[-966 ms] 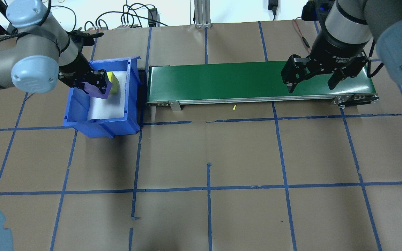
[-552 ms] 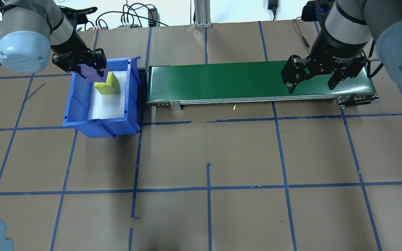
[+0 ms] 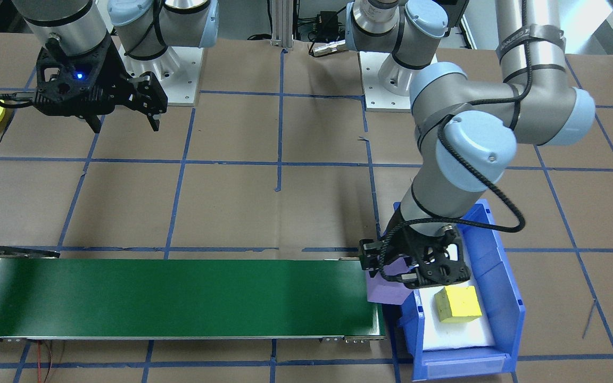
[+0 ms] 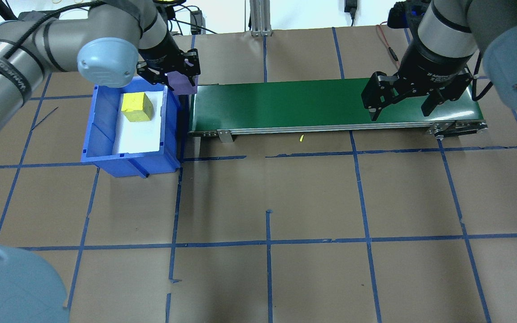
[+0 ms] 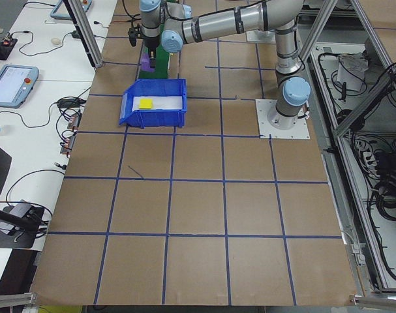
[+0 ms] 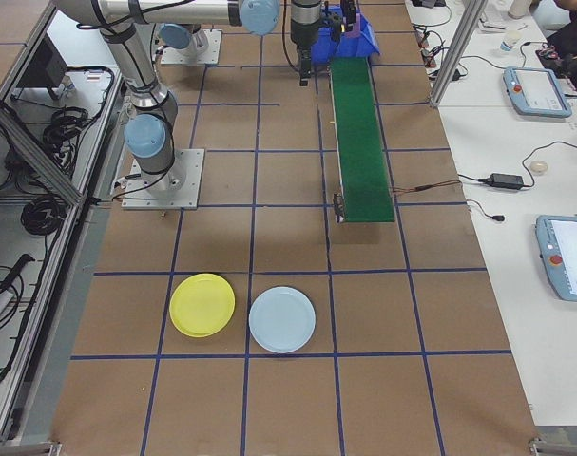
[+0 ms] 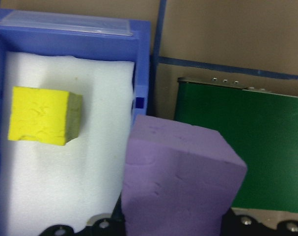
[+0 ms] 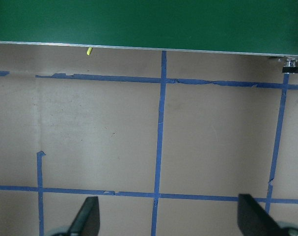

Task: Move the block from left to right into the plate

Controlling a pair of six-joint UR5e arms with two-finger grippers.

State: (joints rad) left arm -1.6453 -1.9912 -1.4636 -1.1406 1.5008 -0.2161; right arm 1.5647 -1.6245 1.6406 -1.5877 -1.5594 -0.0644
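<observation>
A purple foam block (image 4: 186,87) hangs in my left gripper (image 4: 178,80), which is shut on it. It hovers over the gap between the blue bin's (image 4: 106,154) right rear corner and the left end of the green conveyor belt (image 4: 308,103). The left wrist view shows the purple block (image 7: 183,182) close up, with the belt (image 7: 247,147) to its right. A yellow block (image 4: 137,107) lies on white foam inside the bin. My right gripper (image 4: 402,102) hovers open and empty above the table in front of the belt. The yellow plate (image 6: 202,304) lies on the table far to the robot's right.
A light blue plate (image 6: 281,320) lies beside the yellow one. A small yellow scrap (image 4: 301,138) lies in front of the belt. Cables run along the table's far edge. Brown paper with blue tape lines covers the table.
My left gripper has lifted the purple block out of the bin and carried it rightward to the conveyor's left end. The right arm has not moved.
</observation>
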